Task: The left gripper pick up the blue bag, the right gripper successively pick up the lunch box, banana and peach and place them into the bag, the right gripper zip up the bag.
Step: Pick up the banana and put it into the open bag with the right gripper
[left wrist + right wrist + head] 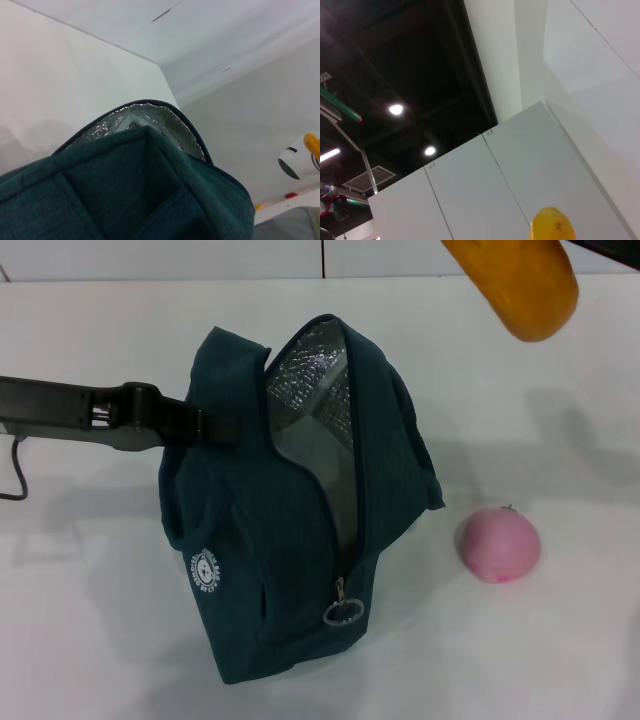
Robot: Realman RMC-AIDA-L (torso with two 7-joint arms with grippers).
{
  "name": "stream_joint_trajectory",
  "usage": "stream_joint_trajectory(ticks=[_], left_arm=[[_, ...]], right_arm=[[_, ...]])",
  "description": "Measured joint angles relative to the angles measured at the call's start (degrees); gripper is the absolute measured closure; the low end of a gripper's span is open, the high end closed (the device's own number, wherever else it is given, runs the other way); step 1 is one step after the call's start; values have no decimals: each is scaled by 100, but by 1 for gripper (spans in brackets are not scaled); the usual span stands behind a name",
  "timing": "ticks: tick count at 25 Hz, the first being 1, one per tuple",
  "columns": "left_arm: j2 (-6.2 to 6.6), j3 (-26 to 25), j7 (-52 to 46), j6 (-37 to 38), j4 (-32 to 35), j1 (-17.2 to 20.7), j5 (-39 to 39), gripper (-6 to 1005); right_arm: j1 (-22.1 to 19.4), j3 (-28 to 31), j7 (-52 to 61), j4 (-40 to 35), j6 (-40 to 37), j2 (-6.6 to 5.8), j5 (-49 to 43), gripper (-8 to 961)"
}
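My left arm reaches in level from the left edge of the head view, well above the table (90, 620). My left gripper (205, 427) ends at the upper left side of the bag (300, 540), its tips buried in the fabric, clamped on the bag there and holding it upright. The left wrist view looks straight across the bag (125, 195) edge, teal cloth up close, foil lining (165, 122) behind it.

Bag stands mid-table, mouth gaping toward the top, foil lining (315, 380) showing, zipper open down the front, ring pull (342, 614) hanging near the bottom. Round white logo (205, 570) on the left face. Something pale and flat shows inside the opening, cannot tell what.

Banana (520, 285) is up in the air at the top right of the head view, above and right of the bag mouth, clear of the table, end angled down toward the bag. My right gripper just shows at the top right corner of the head view, its jaws closed on the banana. The right wrist view points up at ceiling and wall panels, banana (552, 227) tip just poking in.

Peach (498, 543) sits on the table right of the bag, near it but apart.
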Motion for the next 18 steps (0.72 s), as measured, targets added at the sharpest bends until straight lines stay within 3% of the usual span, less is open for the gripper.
stream_joint_trajectory(ticks=[11,18], left_arm=[[-35,1,-17,6,0,-9,0,946],[-133,242,-22,99,0,-23,-433,946]], right_arm=[[62,-101,-81,93,48,56,42,535],[250,-468,-620,720,89,85,389,535]])
